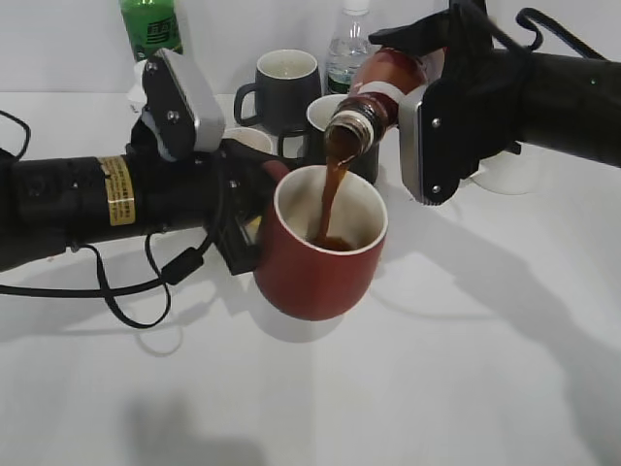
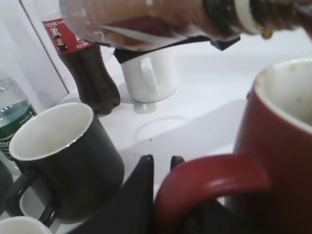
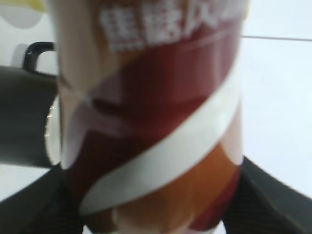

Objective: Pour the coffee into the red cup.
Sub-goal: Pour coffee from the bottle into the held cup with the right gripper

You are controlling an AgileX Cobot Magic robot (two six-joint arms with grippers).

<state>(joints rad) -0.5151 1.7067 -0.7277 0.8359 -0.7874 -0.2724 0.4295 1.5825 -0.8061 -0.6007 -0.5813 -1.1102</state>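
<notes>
Right gripper (image 1: 412, 107) clamps coffee bottle (image 1: 374, 97), tilted, stream falling into red cup (image 1: 320, 254). Left gripper (image 1: 254, 199) grips cup handle, below spout. Keep mouth over rim centre; ease tilt, avoid splash.

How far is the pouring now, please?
Done: the left gripper has the red cup by its handle, raised and tilted, and the right gripper has the coffee bottle tipped over it. In hand: a brown stream falls into the cup. Left: finish pouring, right the bottle.
</notes>
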